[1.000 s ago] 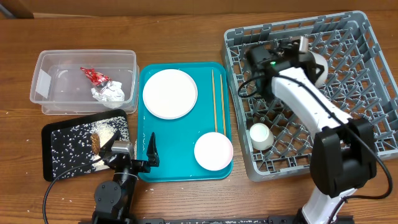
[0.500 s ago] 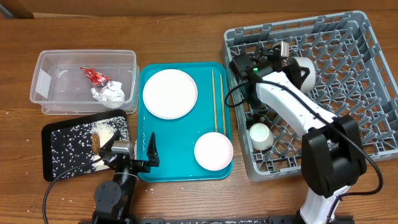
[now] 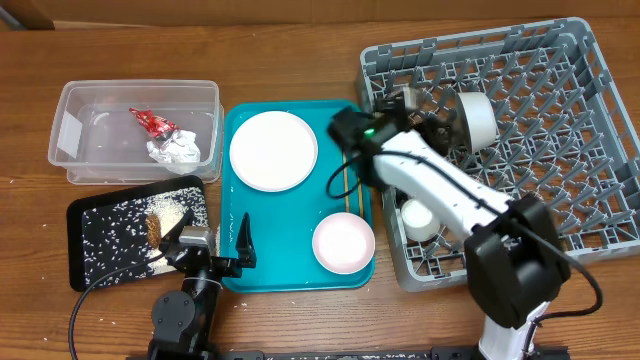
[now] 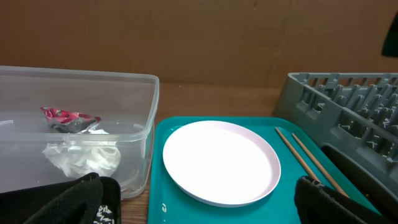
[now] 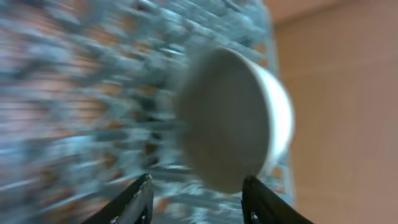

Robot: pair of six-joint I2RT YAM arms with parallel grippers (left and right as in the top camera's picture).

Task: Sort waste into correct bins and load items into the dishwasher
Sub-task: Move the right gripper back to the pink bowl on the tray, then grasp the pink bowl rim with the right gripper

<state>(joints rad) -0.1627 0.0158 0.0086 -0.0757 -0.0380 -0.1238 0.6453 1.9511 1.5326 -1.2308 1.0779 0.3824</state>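
The red wrapper (image 3: 150,121) and white napkin (image 3: 177,150) lie in the clear tub (image 3: 68,100). Brown and rice scraps (image 3: 153,228) lie on the black tray (image 3: 90,255). A white plate (image 3: 273,150), a bowl (image 3: 343,243) and the chopsticks (image 3: 350,160) lie on the teal tray. The grey rack (image 3: 570,200) holds a bowl on its side (image 3: 475,118) and a cup (image 3: 418,218). My right gripper (image 3: 432,112) is open and empty, just left of that bowl (image 5: 236,118). My left gripper (image 3: 212,238) is open and empty at the teal tray's near-left corner.
The teal tray (image 3: 300,275) lies between the tub and the rack. The rack's left wall stands under my right arm. In the left wrist view the plate (image 4: 221,160), the tub (image 4: 124,81) and the chopsticks (image 4: 305,152) are ahead.
My right arm has swung left, drawing its gripper back from the bowl, which stays on its side in the rack. The left arm has not moved.
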